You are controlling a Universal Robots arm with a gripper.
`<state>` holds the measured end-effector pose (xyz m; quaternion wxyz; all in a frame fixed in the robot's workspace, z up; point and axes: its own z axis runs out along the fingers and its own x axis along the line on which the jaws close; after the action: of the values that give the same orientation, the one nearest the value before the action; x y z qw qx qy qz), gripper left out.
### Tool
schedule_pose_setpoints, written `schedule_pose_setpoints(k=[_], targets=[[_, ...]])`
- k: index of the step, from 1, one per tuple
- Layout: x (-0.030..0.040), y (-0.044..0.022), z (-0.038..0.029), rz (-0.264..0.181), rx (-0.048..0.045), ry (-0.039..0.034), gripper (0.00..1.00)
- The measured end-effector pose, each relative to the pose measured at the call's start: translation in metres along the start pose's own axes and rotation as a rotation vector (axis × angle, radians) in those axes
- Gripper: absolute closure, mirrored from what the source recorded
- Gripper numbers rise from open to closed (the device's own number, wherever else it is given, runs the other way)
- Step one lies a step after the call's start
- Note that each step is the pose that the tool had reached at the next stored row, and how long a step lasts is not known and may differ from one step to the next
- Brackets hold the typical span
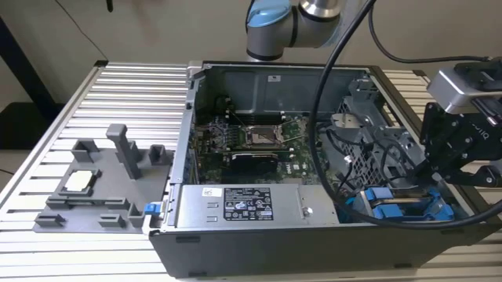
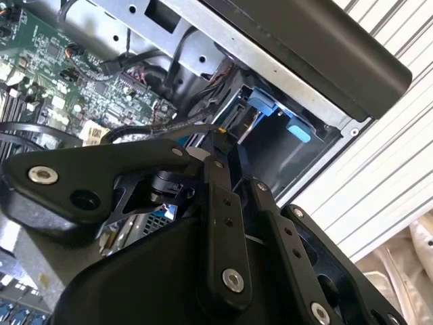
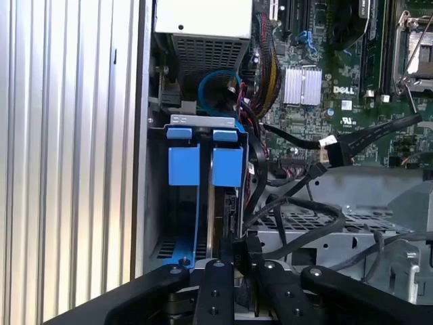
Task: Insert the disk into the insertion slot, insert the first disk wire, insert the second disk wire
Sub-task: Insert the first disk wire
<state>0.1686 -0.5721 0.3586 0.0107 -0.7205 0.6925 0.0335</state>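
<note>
My pincer point(image 3: 240, 261) is pressed together on a small black plug point(image 3: 240, 245) at the end of a dark wire, the two black fingers point(image 3: 215, 274) nearly meeting around it in both wrist views. In the exterior view my wrist leans over the case wall on the exterior view's right, and the pincer point(image 1: 419, 175) tilts down into the open black computer case point(image 1: 314, 249). My grey and blue arm joint point(image 1: 283, 23) stands behind the case. Just ahead of my fingertips sits the flat disk in its bright blue plastic carrier point(image 3: 226, 166). It is already seated in the grey drive-bay insertion slot point(image 3: 157, 203), blue end tabs facing away from me. Beside my pincer, loose black cables point(image 3: 304, 210) cross a perforated grey metal plate. Farther off lie the green motherboard point(image 1: 251, 141) and the silver labelled power-supply box point(image 1: 243, 205). Well beyond the case, a grey moulded fixture point(image 1: 94, 176) rests on the ribbed aluminium table point(image 1: 117, 88).
</note>
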Motion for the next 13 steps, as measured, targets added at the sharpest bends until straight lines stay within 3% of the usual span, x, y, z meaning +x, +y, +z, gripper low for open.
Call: schedule_pose_setpoints(k=[3,13], targets=[[0.0013,-0.0011,0.0033,0.0,-0.0054,0.0001,0.81],[0.0032,-0.0048,0.0091,0.0,-0.0051,-0.0089,0.81]])
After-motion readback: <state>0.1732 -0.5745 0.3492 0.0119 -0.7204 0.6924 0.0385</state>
